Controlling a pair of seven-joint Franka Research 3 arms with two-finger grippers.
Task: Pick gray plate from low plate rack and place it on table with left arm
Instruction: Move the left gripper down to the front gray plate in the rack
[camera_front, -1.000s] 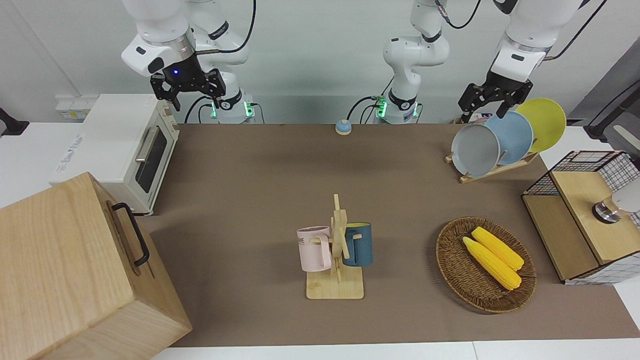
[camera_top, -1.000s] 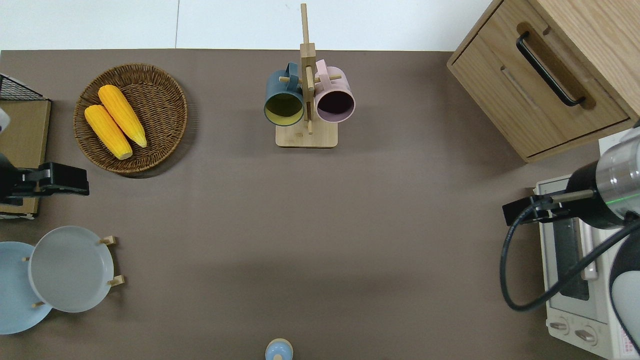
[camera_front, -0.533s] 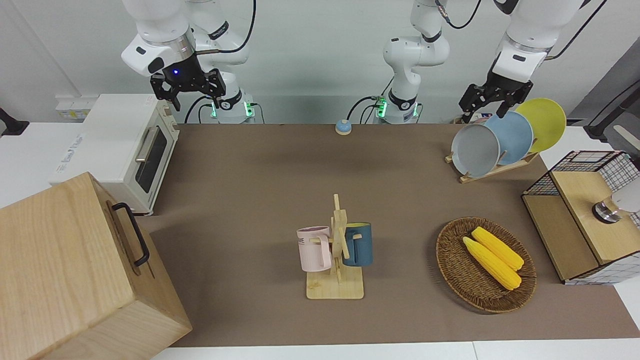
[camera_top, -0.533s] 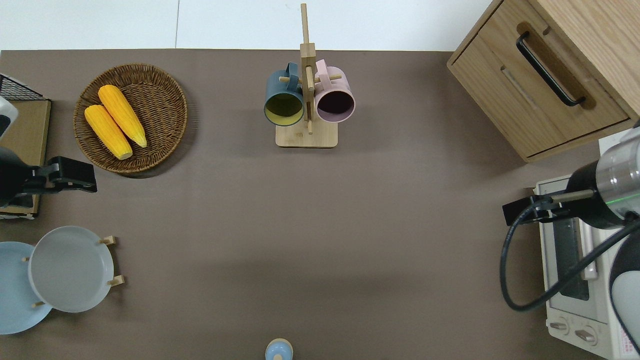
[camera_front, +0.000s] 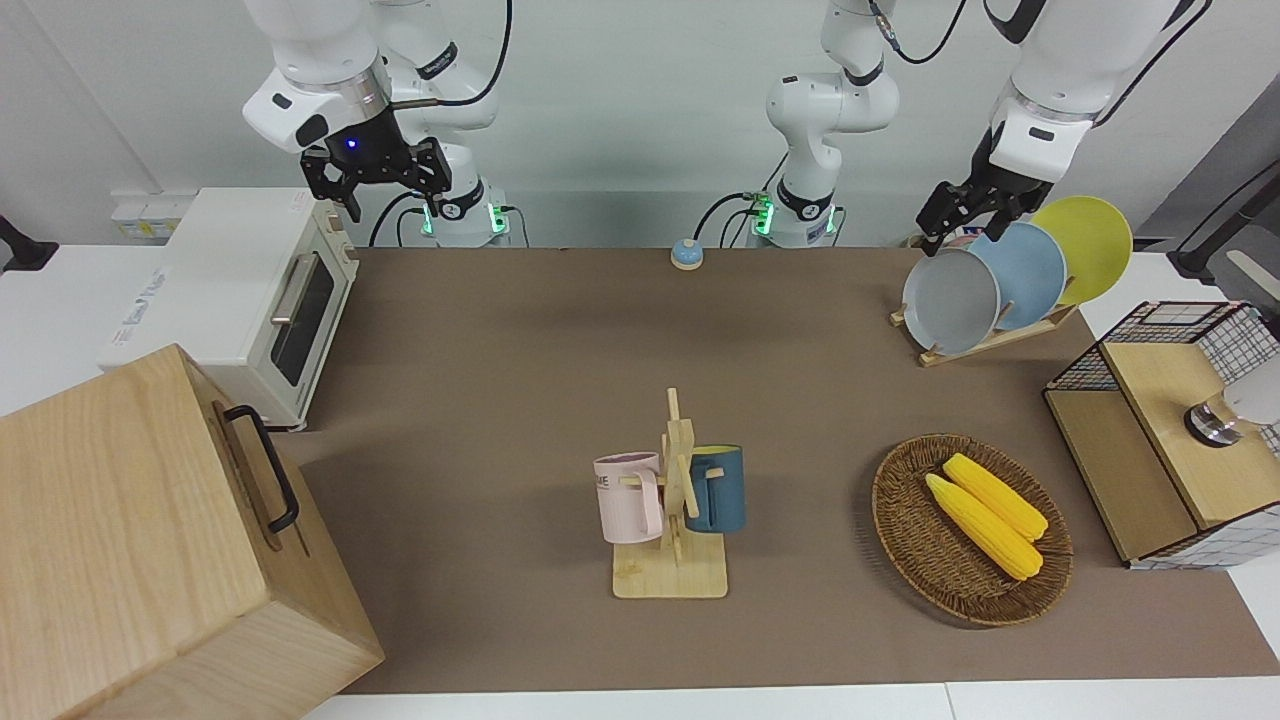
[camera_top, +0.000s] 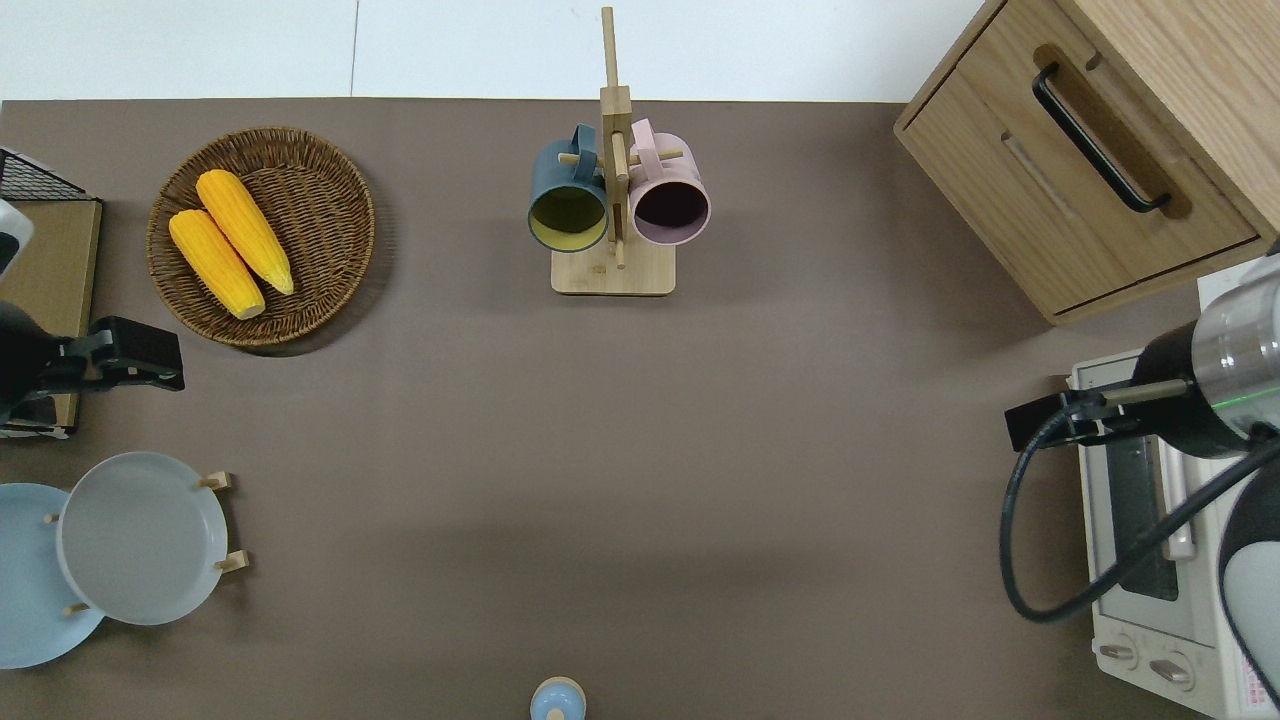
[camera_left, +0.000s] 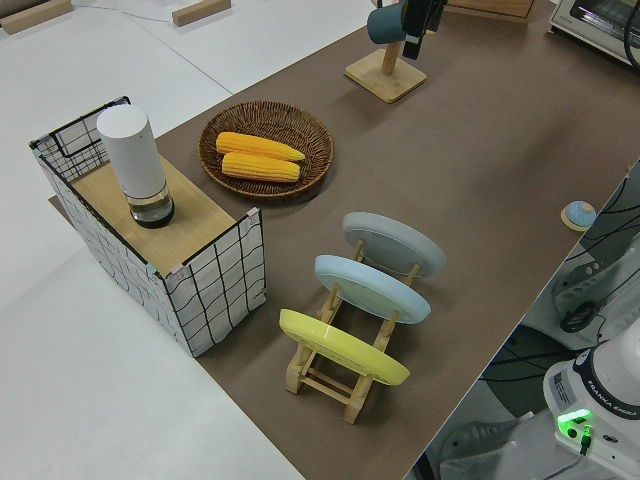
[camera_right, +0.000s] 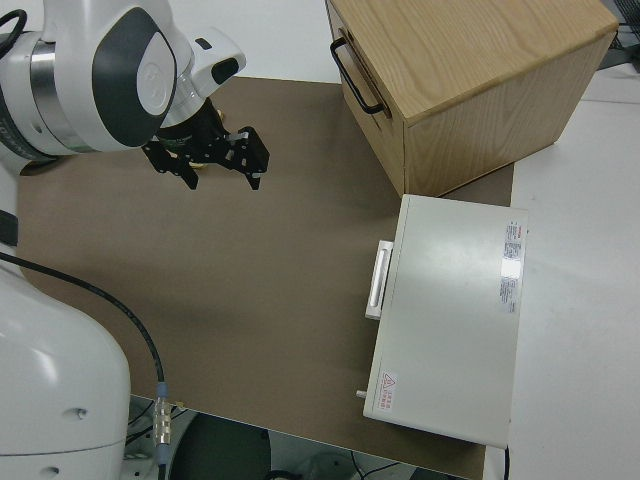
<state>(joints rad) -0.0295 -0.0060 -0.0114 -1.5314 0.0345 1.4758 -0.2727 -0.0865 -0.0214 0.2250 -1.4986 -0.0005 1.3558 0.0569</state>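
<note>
1. My left pincer hangs in the air at my left arm's end of the worktop. From overhead it sits over the bare mat between the wicker basket and the gray plate.
2. I cannot tell whether that pincer's fingers are spread or closed, but it carries nothing.
3. The gray plate leans in the low plate rack, below my left pincer and apart from it. It is the plate of the row that faces the middle of the worktop.
4. Next in the rack, toward the worktop's end, leans a blue plate, and after it a yellow plate. All three tilt the same way against the slanted pegs.
5. The wicker basket holds two ears of corn, lying farther from me than my left pincer's spot.
6. A wire-sided box with a wooden top stands at the worktop's end, beside the basket, with a white cylinder upright on it.
7. A mug stand toward the middle of the worktop, well apart from my left pincer, carries a pink mug and a dark blue mug.
8. My right pincer is parked, fingers spread and empty.
</note>
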